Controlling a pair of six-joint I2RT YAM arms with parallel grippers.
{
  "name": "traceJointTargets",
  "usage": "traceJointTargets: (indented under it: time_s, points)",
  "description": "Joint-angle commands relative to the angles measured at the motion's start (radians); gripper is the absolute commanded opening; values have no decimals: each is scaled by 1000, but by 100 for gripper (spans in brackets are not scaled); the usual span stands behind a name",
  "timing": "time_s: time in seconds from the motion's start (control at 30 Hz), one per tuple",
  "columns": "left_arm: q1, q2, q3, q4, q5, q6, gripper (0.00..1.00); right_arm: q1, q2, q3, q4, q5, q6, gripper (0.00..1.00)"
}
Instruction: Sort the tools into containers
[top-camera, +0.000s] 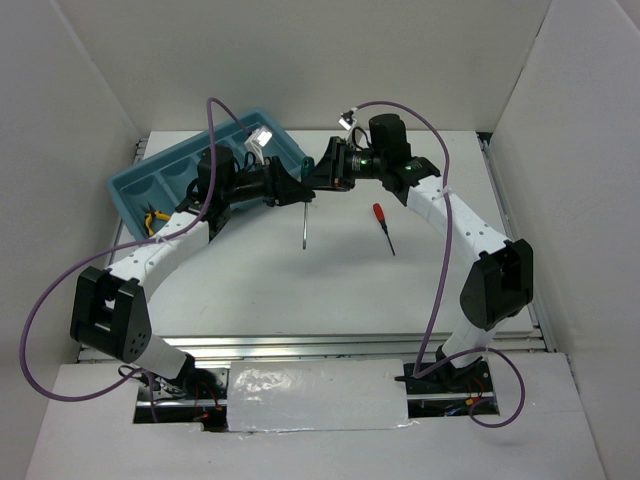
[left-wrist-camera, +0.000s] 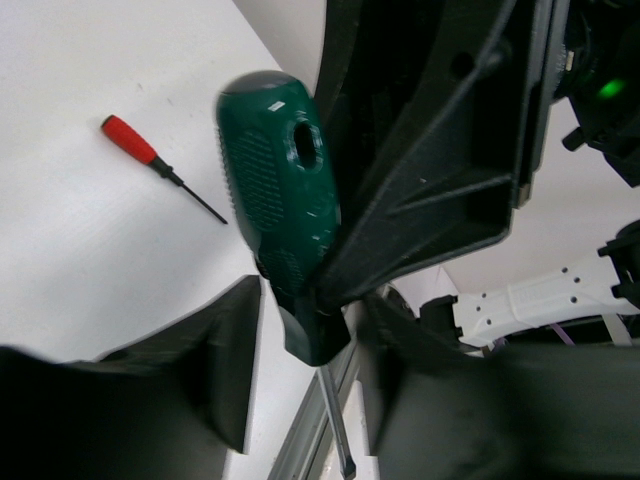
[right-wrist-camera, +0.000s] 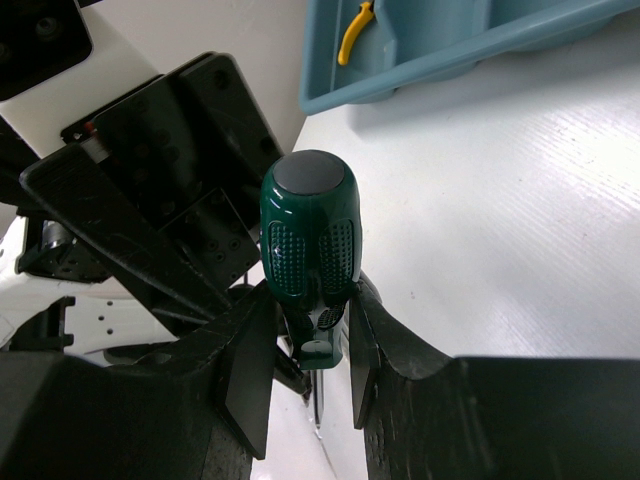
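Note:
The green-handled screwdriver (top-camera: 305, 222) hangs upright above the table between my two grippers, shaft down. My right gripper (top-camera: 318, 178) (right-wrist-camera: 305, 370) is shut on its handle (right-wrist-camera: 305, 230). My left gripper (top-camera: 298, 192) (left-wrist-camera: 308, 350) is open, its jaws standing either side of the handle's neck (left-wrist-camera: 315, 330) with a gap on the left. The red-handled screwdriver (top-camera: 384, 226) (left-wrist-camera: 130, 140) lies on the table to the right. The yellow-handled pliers (top-camera: 155, 220) (right-wrist-camera: 352, 32) lie in the light blue tray (top-camera: 130, 185) (right-wrist-camera: 400, 85). The knife and the rod are not in view.
The tray stands at the far left, angled, behind my left arm. White walls close in the table on the left, back and right. A metal rail (top-camera: 350, 345) runs along the near edge.

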Motion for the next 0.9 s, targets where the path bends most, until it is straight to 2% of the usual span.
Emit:
traceJointTargets:
  time_s: [0.0, 0.1, 0.13, 0.17, 0.2, 0.23, 0.27, 0.33, 0.4, 0.5, 0.6, 0.7, 0.83, 0.87]
  points:
    - [1, 22, 51, 32, -2, 17, 49, 12, -59, 2, 48, -43, 12, 0]
    - [4, 22, 57, 19, 5, 28, 34, 11, -57, 2, 45, -45, 10, 0]
    - [7, 22, 62, 8, 13, 31, 23, 11, -56, 5, 41, -49, 7, 0]
    - [11, 22, 65, 5, 19, 31, 17, 11, -51, 10, 36, -52, 4, 7]
    - [14, 15, 62, -10, 22, 33, 12, 9, -42, 13, 31, -56, -1, 16]
    - [22, 8, 57, -18, 18, 37, 6, 4, -39, 19, 22, -57, -2, 41]
    - [37, 0, 53, -23, 10, 39, 0, -2, -34, 19, 19, -59, -2, 53]
    - [60, -34, 24, -40, 2, 45, 0, -15, -31, 21, 8, -51, -11, 69]
    - [109, -72, -10, -55, -10, 48, 0, -41, -24, 33, -30, -37, -36, 96]
    - [201, -104, -33, -80, -13, 56, 0, -95, -14, 41, -64, -23, -68, 100]
    - [309, -97, 13, -187, -68, 103, 0, -155, -16, 39, -101, -10, -111, 100]
    - [448, -25, 138, -345, -227, 184, 0, -202, -31, 18, -153, 7, -163, 100]
    - [496, 113, 336, -469, -470, 275, 0, -238, -73, -53, -170, 35, -227, 99]
    - [496, 164, 394, -475, -584, 287, 0, -247, -95, -71, -165, 39, -234, 99]
